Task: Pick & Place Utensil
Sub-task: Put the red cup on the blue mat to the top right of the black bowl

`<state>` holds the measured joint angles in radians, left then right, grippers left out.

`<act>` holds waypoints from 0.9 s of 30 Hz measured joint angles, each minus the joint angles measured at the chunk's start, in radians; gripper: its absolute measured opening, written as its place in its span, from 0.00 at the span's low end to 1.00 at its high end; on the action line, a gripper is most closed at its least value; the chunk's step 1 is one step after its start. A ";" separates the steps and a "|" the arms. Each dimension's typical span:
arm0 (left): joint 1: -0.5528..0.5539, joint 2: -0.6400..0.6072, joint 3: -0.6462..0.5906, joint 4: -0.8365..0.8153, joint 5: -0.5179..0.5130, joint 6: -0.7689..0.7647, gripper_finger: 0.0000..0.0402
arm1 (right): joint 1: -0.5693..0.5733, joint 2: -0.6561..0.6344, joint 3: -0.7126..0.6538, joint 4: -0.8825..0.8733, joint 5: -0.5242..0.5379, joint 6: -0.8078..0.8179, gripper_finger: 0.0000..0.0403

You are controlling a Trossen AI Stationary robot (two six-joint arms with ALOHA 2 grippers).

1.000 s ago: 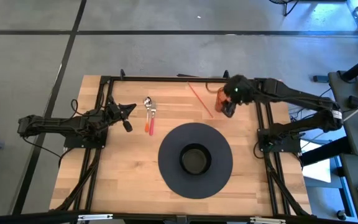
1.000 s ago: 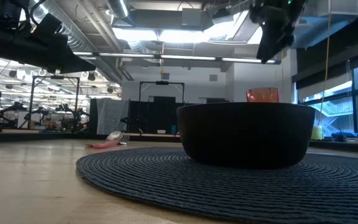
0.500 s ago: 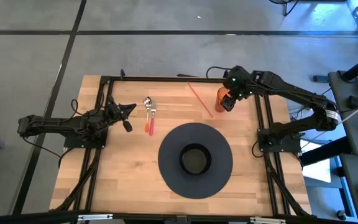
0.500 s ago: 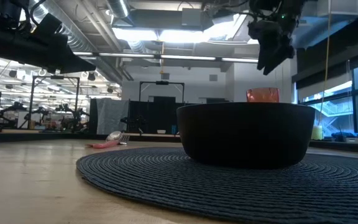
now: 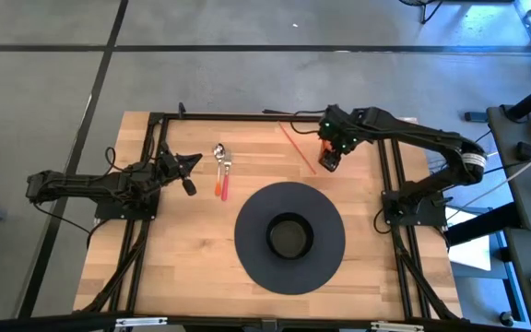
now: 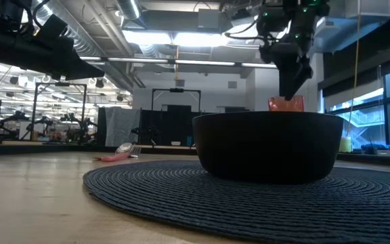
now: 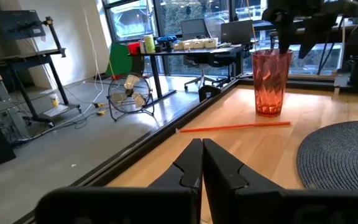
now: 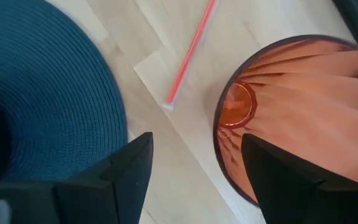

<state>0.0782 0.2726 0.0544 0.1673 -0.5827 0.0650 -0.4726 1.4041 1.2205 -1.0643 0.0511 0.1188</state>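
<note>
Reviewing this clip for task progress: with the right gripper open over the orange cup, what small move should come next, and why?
Probably close the right gripper on the orange cup. The utensil lies untouched on the table, across the red straw from it, while the open fingers are aimed at the cup's rim. The left gripper waits shut near the table's left edge.

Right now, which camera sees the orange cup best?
The left wrist view: the orange cup stands whole and upright on the table. The right wrist view looks down into it, cut off at the edge. The high view mostly hides it under the right gripper. The low view shows only its top above the bowl.
</note>
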 joint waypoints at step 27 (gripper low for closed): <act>0.000 0.000 0.000 -0.007 0.000 0.000 0.02 | 0.000 0.082 0.000 0.003 0.001 -0.104 0.06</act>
<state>0.0781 0.2726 0.0544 0.1600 -0.5827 0.0654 -0.4721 1.4860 1.2209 -1.0610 0.0525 0.0146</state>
